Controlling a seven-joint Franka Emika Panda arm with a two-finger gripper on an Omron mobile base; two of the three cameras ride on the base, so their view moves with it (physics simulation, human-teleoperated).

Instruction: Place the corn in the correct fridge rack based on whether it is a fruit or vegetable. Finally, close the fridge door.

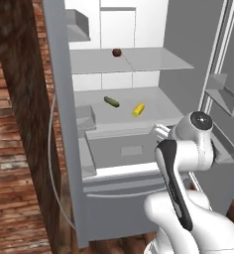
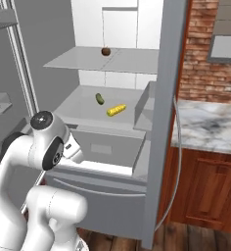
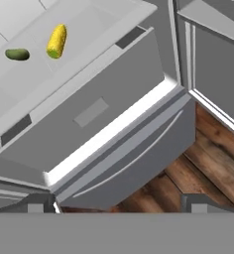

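Yellow corn (image 3: 56,41) is lying on the fridge rack (image 3: 84,34) at eleven o'clock from our gripper (image 3: 118,202), which we are holding wide open, empty.

Matt pale-grey fridge rack (image 1: 153,101) looks like smooth translucent plastic under the bumpy yellow corn (image 1: 138,109) and the smooth dark cucumber (image 1: 111,101), while rough red brick wall (image 1: 15,149) fills the left, polished wood floor (image 3: 208,149) lies lower right, and the marble bench (image 2: 210,125) looks glossy.

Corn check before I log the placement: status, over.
Hand open, empty. Corn lying on lower fridge rack, beside cucumber, apart. Fridge door open; path unobstructed.
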